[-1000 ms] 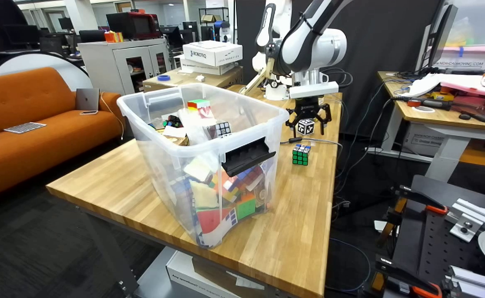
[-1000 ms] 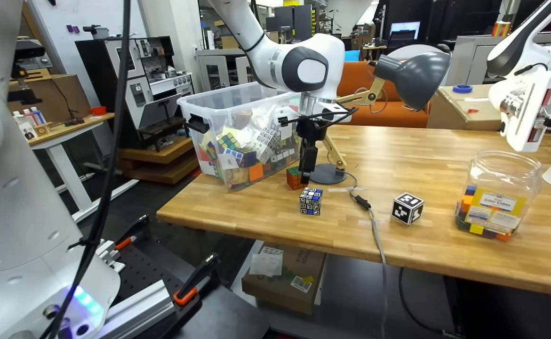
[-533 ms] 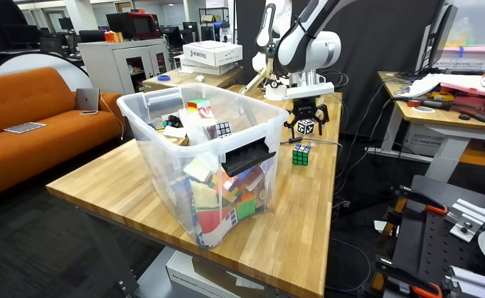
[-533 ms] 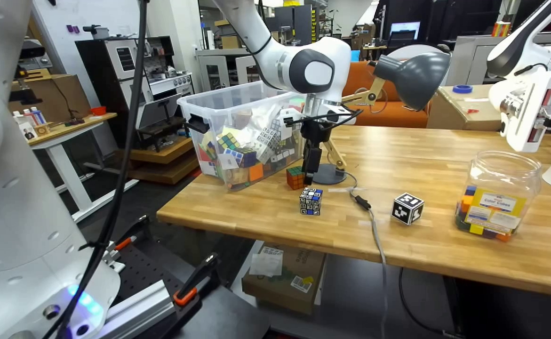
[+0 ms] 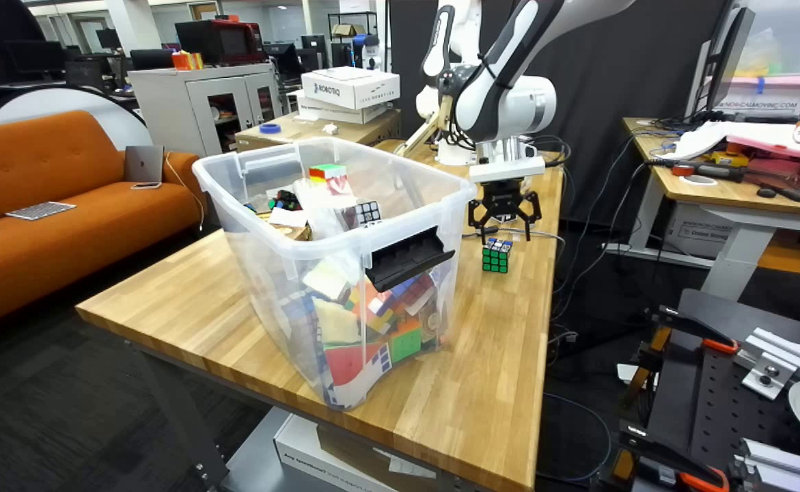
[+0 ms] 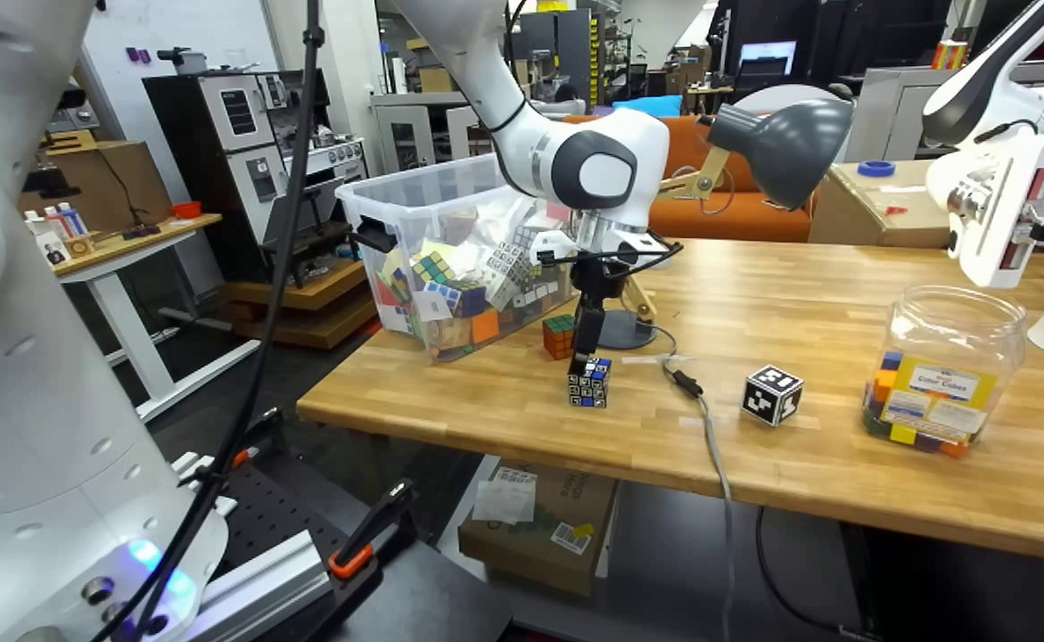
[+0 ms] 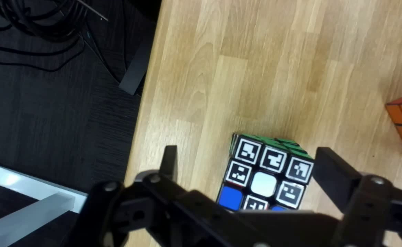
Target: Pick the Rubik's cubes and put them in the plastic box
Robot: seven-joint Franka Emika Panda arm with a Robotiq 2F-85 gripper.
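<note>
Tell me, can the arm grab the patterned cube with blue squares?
Probably yes: the tool is open, the patterned cube shows between its fingers in the wrist view, nothing visible intervenes, though one finger looks close.

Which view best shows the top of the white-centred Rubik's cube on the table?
Wrist view: the Rubik's cube is largest there, white centre and patterned squares clear, though the end effector hides the lower edge. Both exterior views show it smaller, top foreshortened; between them they give its green side and a patterned side.
</note>
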